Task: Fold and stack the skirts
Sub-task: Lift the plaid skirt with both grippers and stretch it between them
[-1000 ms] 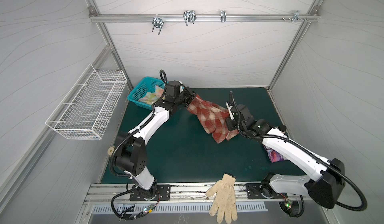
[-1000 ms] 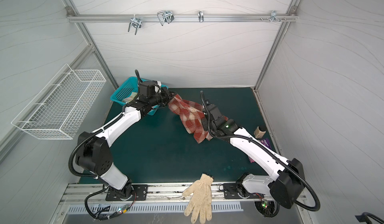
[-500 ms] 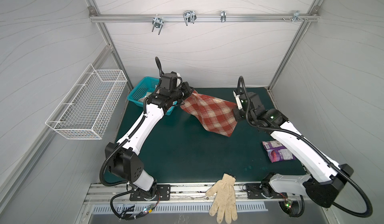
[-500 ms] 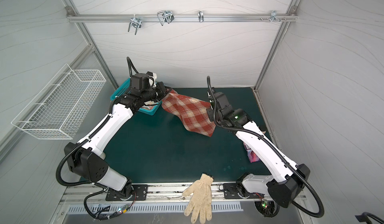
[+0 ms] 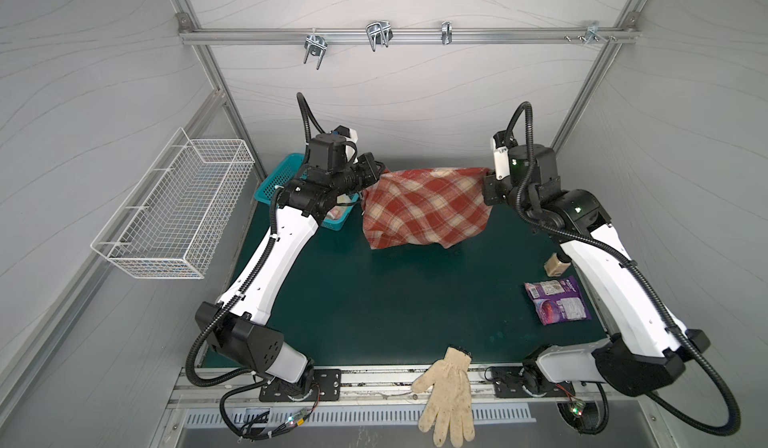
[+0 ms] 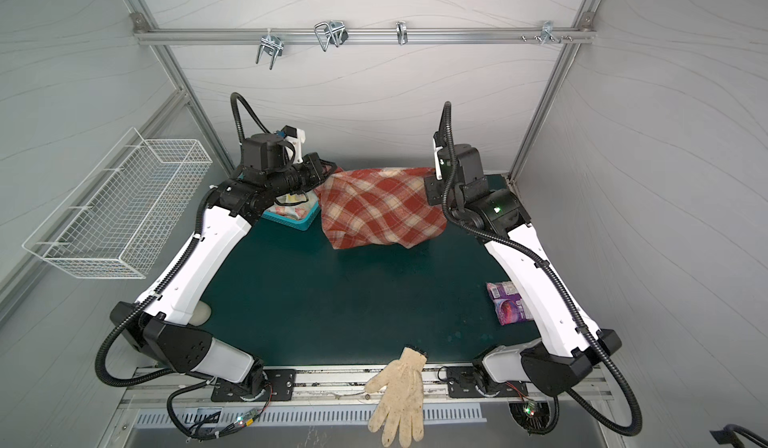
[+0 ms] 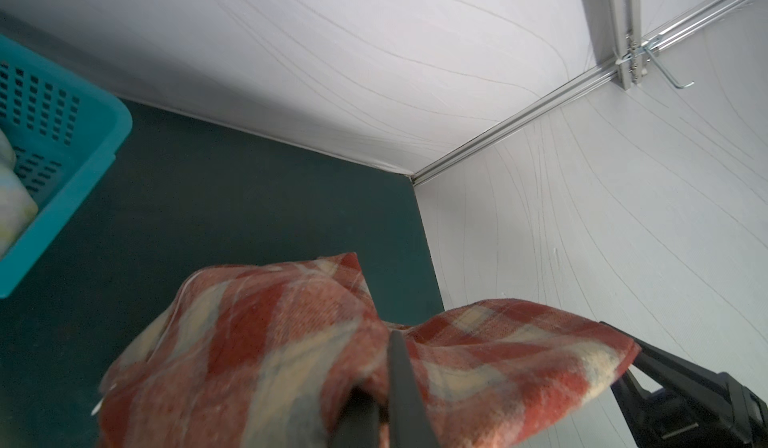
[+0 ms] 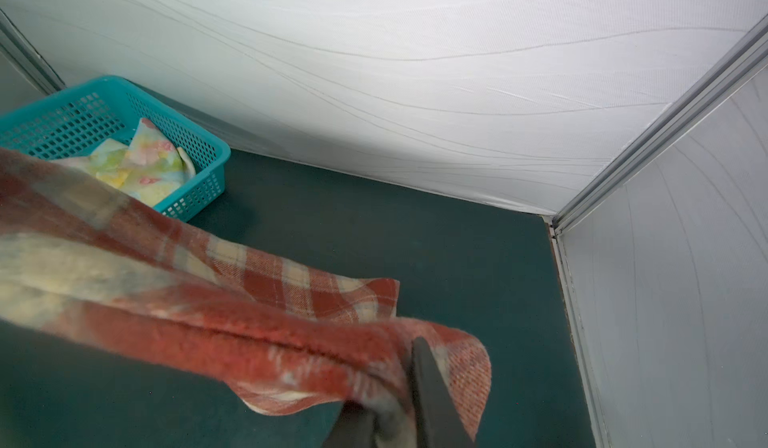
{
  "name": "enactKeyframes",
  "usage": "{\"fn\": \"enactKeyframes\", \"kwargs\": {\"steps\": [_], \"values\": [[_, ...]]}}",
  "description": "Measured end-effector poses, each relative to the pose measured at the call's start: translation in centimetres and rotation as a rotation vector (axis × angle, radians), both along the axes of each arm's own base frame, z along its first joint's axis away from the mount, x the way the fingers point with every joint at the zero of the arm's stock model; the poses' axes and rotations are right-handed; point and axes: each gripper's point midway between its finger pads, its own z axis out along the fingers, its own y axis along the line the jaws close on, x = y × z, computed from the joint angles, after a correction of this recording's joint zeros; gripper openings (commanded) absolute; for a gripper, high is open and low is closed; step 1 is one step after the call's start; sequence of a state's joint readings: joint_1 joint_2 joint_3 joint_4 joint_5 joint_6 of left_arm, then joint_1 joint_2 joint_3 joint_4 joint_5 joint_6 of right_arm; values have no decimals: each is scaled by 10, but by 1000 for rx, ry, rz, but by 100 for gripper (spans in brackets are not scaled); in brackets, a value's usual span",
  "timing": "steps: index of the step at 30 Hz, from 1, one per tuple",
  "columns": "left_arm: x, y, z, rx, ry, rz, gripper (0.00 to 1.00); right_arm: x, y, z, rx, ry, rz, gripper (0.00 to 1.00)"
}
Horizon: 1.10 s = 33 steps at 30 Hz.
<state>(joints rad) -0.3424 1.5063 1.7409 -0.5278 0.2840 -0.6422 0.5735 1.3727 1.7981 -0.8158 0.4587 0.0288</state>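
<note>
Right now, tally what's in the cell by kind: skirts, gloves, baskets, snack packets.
Skirts: 2 (plaid skirt, floral skirt in the teal basket)
Gloves: 1 (cream glove)
Baskets: 2 (teal basket, wire basket)
Packets: 1 (purple packet)
Total: 6

The table (image 5: 395,292) is overlooked from high at the front in both top views; the skirt (image 7: 249,342) is shared, close up, by both wrist views.

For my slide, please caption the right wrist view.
Right claw grips the plaid skirt; floral skirt lies in the teal basket.
</note>
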Motion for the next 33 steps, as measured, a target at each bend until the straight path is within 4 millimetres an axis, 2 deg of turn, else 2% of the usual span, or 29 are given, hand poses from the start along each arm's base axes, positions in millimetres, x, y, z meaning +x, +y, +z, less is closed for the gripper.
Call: {"fn": "enactKeyframes", "kwargs": {"steps": [6,10,13,15,20,27,33], "values": [[-1,0,48,9,-103,-17,0,18,-3,22,23,-24,-21,16],[16,-9,68,9,-144,-36,0,37,-11,41,46,-45,-48,16],[32,-16,65,13,-137,-48,0,48,-18,49,58,-55,-65,16],[39,-19,54,22,-110,-51,0,49,-19,49,58,-51,-66,16],[41,-20,34,40,-55,-54,0,44,-18,40,52,-24,-52,16],[24,-14,20,56,-34,-60,0,21,-18,13,55,42,-14,16],[-8,-1,8,70,-22,-55,0,-14,-8,2,83,61,42,19]]}}
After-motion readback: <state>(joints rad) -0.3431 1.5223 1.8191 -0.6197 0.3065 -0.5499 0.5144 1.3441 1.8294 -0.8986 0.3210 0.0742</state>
